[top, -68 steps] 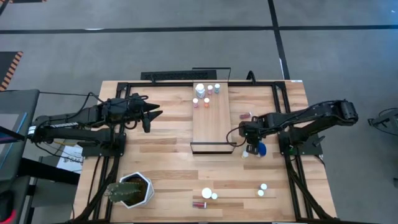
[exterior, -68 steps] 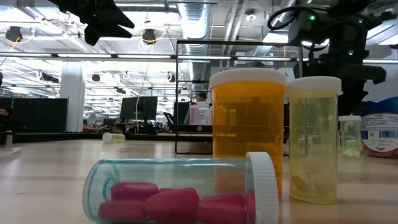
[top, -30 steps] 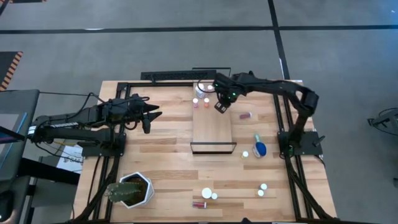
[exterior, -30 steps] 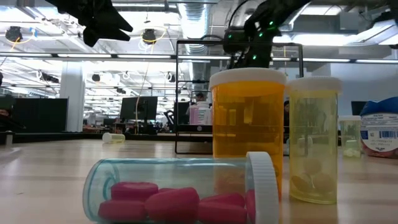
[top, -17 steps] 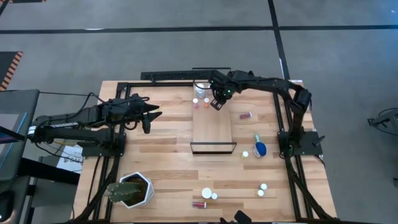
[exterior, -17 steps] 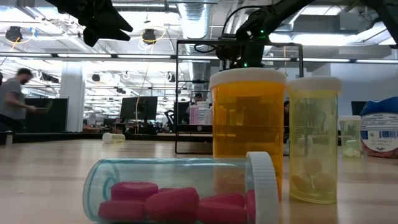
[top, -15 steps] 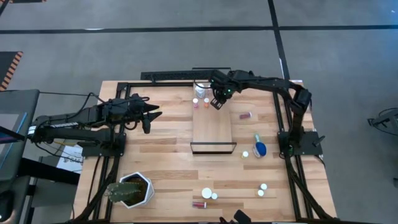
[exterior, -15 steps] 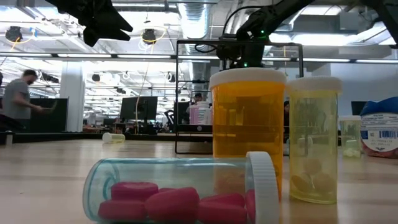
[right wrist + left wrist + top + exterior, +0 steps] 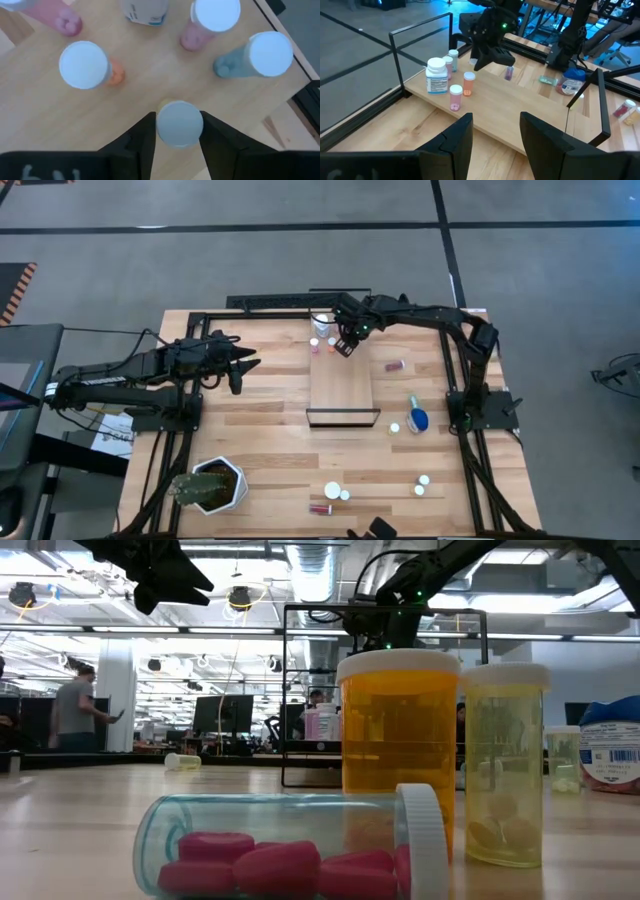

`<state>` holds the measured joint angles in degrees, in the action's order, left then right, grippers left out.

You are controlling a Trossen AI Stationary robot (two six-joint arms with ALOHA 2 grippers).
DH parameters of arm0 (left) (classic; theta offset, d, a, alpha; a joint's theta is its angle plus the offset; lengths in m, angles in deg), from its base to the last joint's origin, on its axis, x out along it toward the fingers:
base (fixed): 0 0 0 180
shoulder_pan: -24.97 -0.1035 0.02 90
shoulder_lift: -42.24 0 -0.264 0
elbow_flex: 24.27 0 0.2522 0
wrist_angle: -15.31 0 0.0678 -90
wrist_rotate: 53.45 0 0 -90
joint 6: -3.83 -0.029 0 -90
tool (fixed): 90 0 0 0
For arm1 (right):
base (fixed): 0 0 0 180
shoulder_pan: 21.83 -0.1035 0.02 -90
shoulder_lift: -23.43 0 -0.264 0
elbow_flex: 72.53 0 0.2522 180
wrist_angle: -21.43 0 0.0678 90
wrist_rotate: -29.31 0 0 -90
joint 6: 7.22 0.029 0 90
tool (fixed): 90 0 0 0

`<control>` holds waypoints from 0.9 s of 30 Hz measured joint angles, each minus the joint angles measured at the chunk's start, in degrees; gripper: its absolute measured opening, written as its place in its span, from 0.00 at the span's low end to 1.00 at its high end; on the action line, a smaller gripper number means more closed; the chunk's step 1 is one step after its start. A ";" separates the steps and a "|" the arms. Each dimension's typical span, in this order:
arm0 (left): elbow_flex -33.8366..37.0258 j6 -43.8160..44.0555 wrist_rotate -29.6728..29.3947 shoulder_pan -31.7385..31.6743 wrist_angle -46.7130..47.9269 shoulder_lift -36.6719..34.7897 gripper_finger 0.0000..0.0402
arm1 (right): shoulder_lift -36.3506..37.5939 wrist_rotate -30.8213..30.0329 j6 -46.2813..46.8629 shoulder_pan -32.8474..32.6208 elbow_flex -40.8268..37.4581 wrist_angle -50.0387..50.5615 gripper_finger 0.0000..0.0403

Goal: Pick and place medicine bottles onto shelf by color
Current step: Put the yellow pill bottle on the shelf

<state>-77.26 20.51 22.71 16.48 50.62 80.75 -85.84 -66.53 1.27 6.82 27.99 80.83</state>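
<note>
The shelf [image 9: 340, 380] is a light-wood board in the middle of the table, with a dark frame at its far end. Several white-capped bottles [image 9: 322, 330] stand at that end: an orange one [image 9: 83, 65], a pink one [image 9: 215, 15], a teal one [image 9: 270, 54] and a labelled white one [image 9: 436, 75]. My right gripper [image 9: 345, 346] hangs over them, part open around a small white-capped bottle [image 9: 179, 123]. My left gripper [image 9: 245, 365] waits open and empty left of the shelf. My right gripper has the small bottle between its two fingers [image 9: 140, 135], which stand on opposite sides of its white cap [image 9: 165, 125]. The fingers come from above, pointing down. The bottle is upright under the gripper, among the standing bottles. I cannot tell whether its bottom touches the shelf.
Right of the shelf lie a wide blue bottle [image 9: 417, 418], a white one [image 9: 394, 427] and a reddish vial [image 9: 395, 365]. More bottles sit near the front edge [image 9: 333, 491] [image 9: 424, 480]. A white plant pot [image 9: 215, 485] stands at the front left. People move in the room behind.
My right gripper has carried the small bottle a little toward the table's left and far edges, over the shelf's far end, and has risen a little among the standing bottles. It has opened a little around the bottle.
</note>
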 joint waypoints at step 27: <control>0.00 0.11 -0.09 0.00 0.04 0.00 0.37 | 9.87 -0.04 -4.63 0.03 3.52 4.08 0.56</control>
<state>-77.26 20.62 22.62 16.48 50.66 80.75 -75.97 -66.58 -3.36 6.85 31.51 84.91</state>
